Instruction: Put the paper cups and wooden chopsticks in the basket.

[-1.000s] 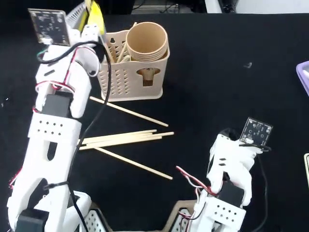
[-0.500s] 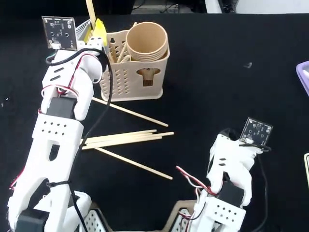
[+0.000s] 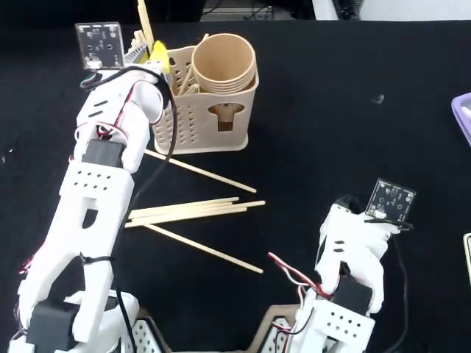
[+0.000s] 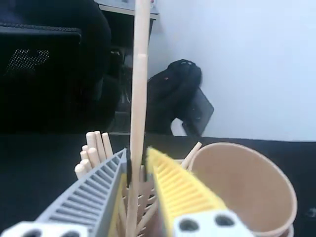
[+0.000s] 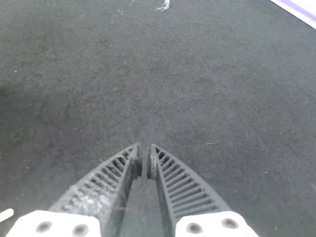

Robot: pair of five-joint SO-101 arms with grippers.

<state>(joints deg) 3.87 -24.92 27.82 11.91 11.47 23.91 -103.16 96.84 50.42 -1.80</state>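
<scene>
Chopstick (image 4: 138, 98) stands upright, clamped in the left claw (image 4: 137, 162), which has swung in over the past second to the basket's (image 3: 193, 125) left compartment, beside the cups (image 3: 224, 62). Letting go looks next. Loose sticks (image 3: 191, 211) wait on the table (image 3: 331, 110); the right claw (image 5: 143, 165) sits pressed together, empty.

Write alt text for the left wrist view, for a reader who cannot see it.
The left gripper, jaws shut, holds one wooden chopstick upright. Behind it stand more chopsticks beside an open paper cup.
</scene>
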